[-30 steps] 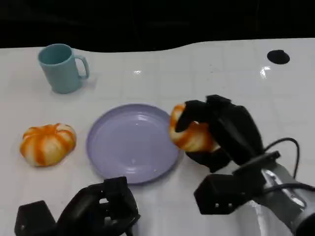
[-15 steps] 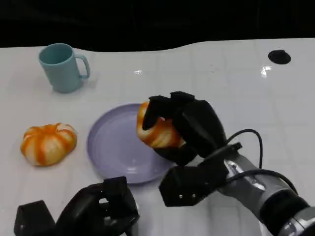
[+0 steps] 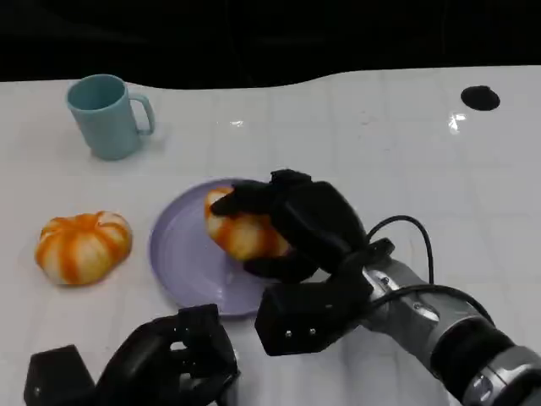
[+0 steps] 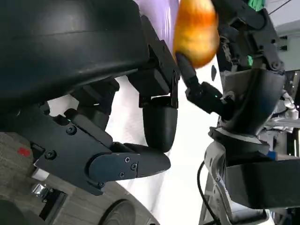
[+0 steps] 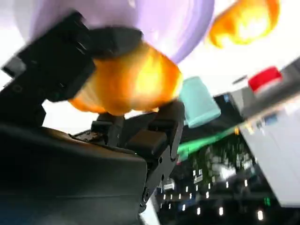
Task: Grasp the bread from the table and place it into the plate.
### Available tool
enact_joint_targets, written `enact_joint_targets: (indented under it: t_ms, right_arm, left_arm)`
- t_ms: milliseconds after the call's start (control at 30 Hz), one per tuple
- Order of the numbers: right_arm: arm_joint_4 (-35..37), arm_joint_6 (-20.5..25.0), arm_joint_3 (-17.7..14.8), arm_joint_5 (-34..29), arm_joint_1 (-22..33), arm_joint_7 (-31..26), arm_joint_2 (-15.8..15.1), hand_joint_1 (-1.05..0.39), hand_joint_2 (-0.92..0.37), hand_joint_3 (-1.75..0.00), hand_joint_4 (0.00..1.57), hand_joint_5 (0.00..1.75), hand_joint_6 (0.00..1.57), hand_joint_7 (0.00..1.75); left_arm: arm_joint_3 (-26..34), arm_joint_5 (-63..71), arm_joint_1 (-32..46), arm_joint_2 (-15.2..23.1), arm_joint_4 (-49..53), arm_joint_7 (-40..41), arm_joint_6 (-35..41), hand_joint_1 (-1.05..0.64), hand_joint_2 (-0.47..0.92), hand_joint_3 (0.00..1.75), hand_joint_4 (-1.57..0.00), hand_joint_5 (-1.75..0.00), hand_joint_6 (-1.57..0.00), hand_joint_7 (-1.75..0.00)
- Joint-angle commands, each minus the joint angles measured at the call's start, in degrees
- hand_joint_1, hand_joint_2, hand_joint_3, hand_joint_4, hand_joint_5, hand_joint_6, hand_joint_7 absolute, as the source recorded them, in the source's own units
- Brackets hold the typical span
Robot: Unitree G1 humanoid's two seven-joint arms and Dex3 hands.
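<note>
Right robot hand [image 3: 292, 224] gripping bread [image 3: 241, 233] over lavender plate [image 3: 177, 254] on white counter [image 3: 355, 144]; left robot hand [image 3: 169, 359] curled closed, holding nothing.

You're looking at a lab or test bench. The plain white worktop [image 3: 355, 118] has a black cable port [image 3: 479, 97] far right. Beyond its far edge all is dark.

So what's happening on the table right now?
The right hand holds an orange bread roll over the purple plate; it has not let go, and whether the roll touches the plate is unclear. The left hand sits curled near the table's front edge, holding nothing. A second, pumpkin-shaped bread lies to the plate's left, with a teal mug behind it.
</note>
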Motion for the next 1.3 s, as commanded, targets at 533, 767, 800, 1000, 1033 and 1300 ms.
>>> enact_joint_targets:
  t_ms: [533,767,800,1000,1033,1300]
  right_arm:
    - [-16.21,5.26,-0.64,2.69,6.36,12.87,-5.75,-0.63,-0.92,-0.17,0.00,0.52,0.31,0.03]
    - [-23.55,2.33,-2.67,4.06,11.86,10.85,-9.88,-0.57,-0.92,-0.12,0.08,0.58,0.36,0.04]
    - [-24.21,1.19,-3.16,4.47,12.70,10.31,-10.47,-0.57,-0.92,-0.12,0.09,0.59,0.37,0.05]
    - [-25.56,-4.75,-5.70,4.91,16.44,4.55,-12.96,-0.52,-0.92,-0.11,0.21,0.67,0.46,0.08]
    - [-25.81,-5.60,-6.27,4.91,17.32,3.43,-13.47,-0.47,-0.92,-0.10,0.27,0.70,0.49,0.10]
    - [-26.88,-11.14,-10.06,5.78,22.94,-0.20,-17.72,-0.33,-0.92,-0.06,0.41,0.74,0.64,0.13]
  left_arm:
    - [0.38,-0.39,0.35,0.67,-0.53,0.06,1.01,-0.50,0.62,0.68,-0.80,-1.75,-0.77,-1.39]
    - [0.33,-0.09,0.15,0.38,0.00,0.26,0.46,-0.50,0.62,0.70,-0.81,-1.75,-0.76,-1.39]
    - [0.28,-0.01,0.21,0.30,-0.06,0.36,0.47,-0.50,0.62,0.70,-0.80,-1.75,-0.76,-1.39]
    - [0.04,0.51,0.27,0.06,0.01,0.60,-0.15,-0.50,0.62,0.70,-0.79,-1.75,-0.76,-1.40]
    - [0.10,0.48,0.12,0.04,0.48,0.35,-0.69,-0.50,0.62,0.70,-0.79,-1.75,-0.75,-1.40]
    - [0.07,1.05,-0.37,-0.14,2.31,0.64,-2.13,-0.51,0.62,0.70,-0.81,-1.75,-0.76,-1.39]
